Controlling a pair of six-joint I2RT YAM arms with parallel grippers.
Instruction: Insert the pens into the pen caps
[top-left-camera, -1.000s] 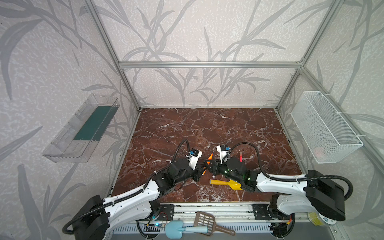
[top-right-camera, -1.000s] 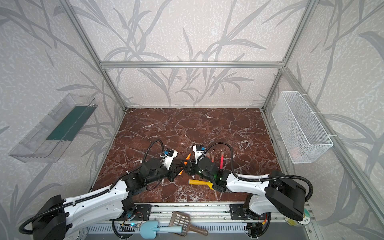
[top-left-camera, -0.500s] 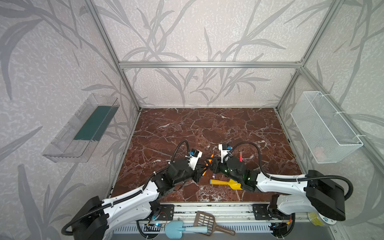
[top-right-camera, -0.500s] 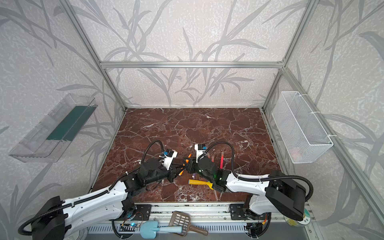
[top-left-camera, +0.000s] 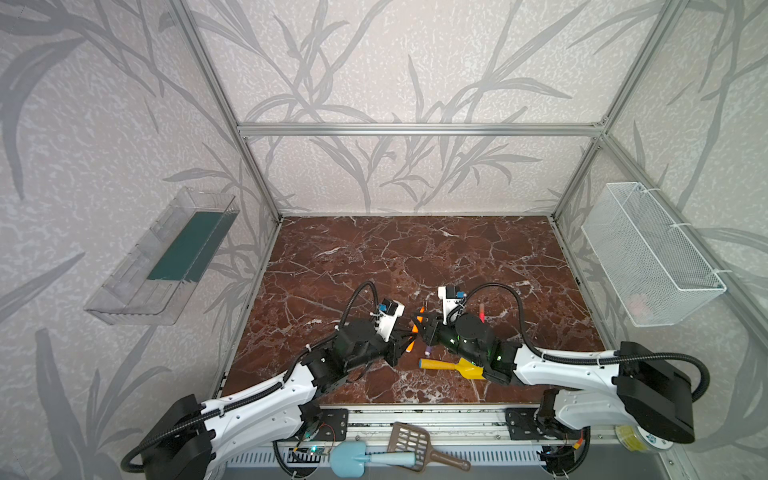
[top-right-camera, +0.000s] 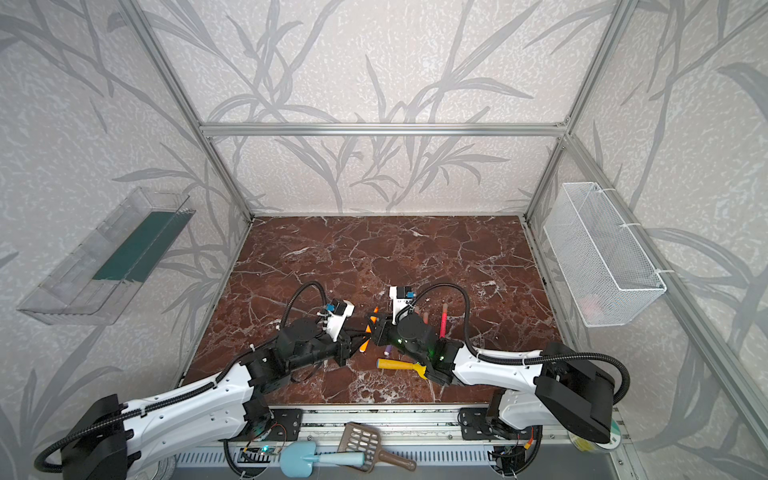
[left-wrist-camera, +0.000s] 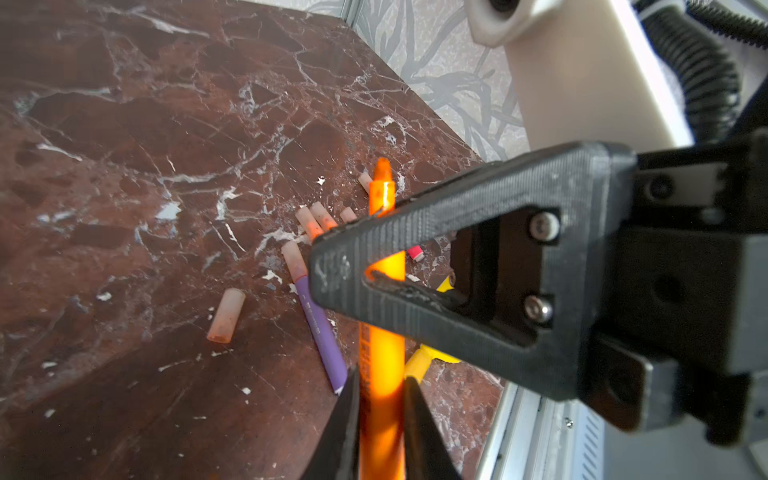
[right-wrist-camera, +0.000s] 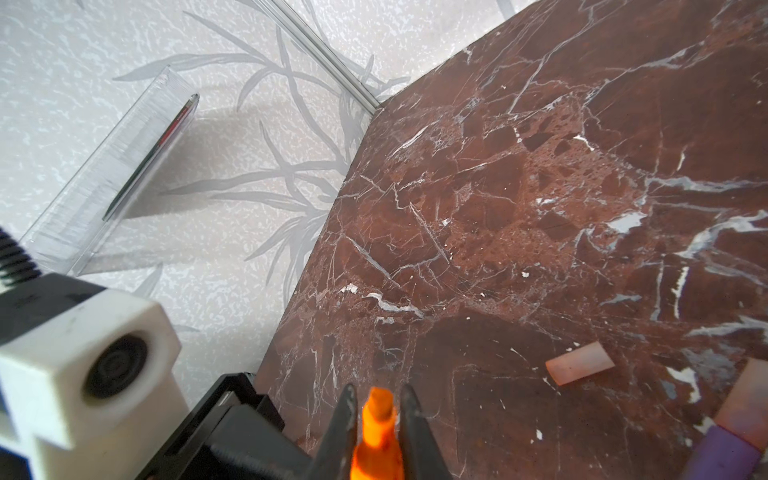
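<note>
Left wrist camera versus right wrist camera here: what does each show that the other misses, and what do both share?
Only the left wrist view shows the cluster of pen caps, the yellow shovel and a red-pink pen's end. Only the right wrist view shows the clear wall tray and the left wrist camera. Both show the orange pen, the capped purple pen, one loose cap and the marble table.
</note>
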